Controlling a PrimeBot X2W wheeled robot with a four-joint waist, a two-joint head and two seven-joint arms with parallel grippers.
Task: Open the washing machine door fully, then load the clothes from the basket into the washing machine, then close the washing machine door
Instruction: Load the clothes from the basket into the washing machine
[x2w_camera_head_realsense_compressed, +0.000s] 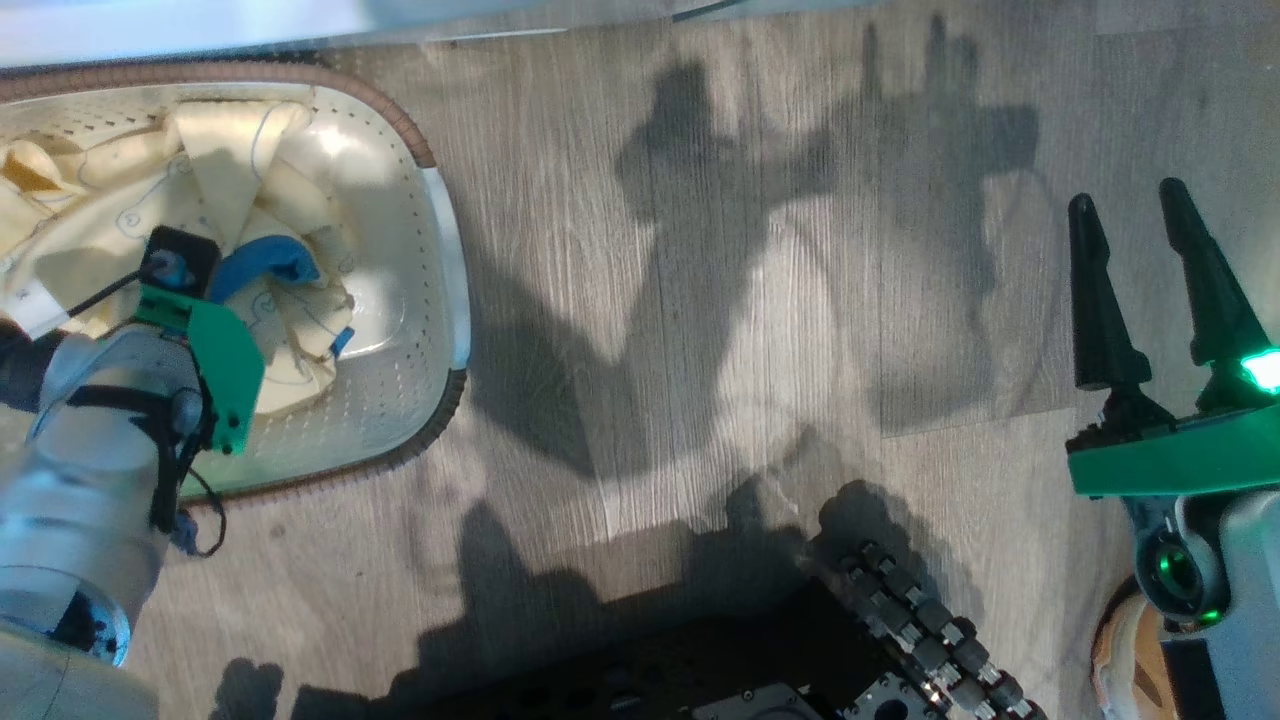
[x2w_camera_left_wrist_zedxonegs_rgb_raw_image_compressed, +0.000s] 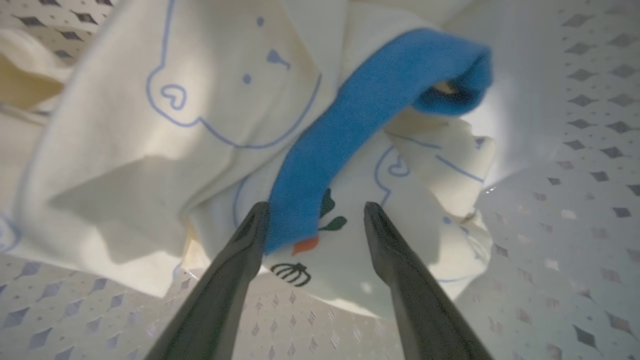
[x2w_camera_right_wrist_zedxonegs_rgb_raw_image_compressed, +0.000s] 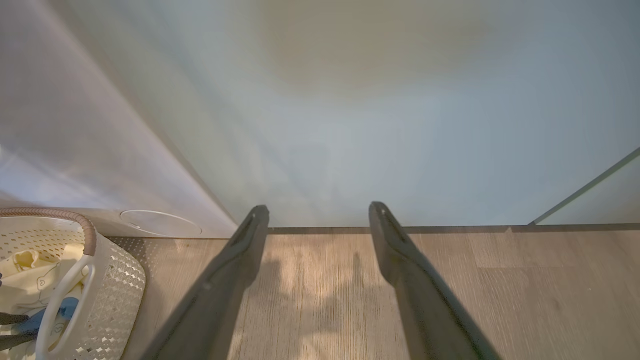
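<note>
The basket (x2w_camera_head_realsense_compressed: 405, 360), white and perforated with a brown rim, stands on the floor at the upper left of the head view. Inside lie the clothes (x2w_camera_head_realsense_compressed: 235, 150), cream garments with blue line drawings and a blue band (x2w_camera_head_realsense_compressed: 268, 262). My left arm's wrist (x2w_camera_head_realsense_compressed: 195, 345) reaches down into the basket. My left gripper (x2w_camera_left_wrist_zedxonegs_rgb_raw_image_compressed: 315, 210) is open just over the clothes (x2w_camera_left_wrist_zedxonegs_rgb_raw_image_compressed: 200, 125), the lower end of the blue band (x2w_camera_left_wrist_zedxonegs_rgb_raw_image_compressed: 350, 125) lying between its fingertips. My right gripper (x2w_camera_head_realsense_compressed: 1126, 200) hangs open over bare floor at the right, holding nothing. The washing machine door is out of view.
Ahead of my right gripper (x2w_camera_right_wrist_zedxonegs_rgb_raw_image_compressed: 317, 210) stand pale green cabinet fronts (x2w_camera_right_wrist_zedxonegs_rgb_raw_image_compressed: 400, 125), with a white panel (x2w_camera_right_wrist_zedxonegs_rgb_raw_image_compressed: 75, 125) at the left carrying a round cap (x2w_camera_right_wrist_zedxonegs_rgb_raw_image_compressed: 160, 222) near the floor. The basket (x2w_camera_right_wrist_zedxonegs_rgb_raw_image_compressed: 120, 280) sits below that panel. My dark base (x2w_camera_head_realsense_compressed: 760, 660) fills the lower middle of the head view.
</note>
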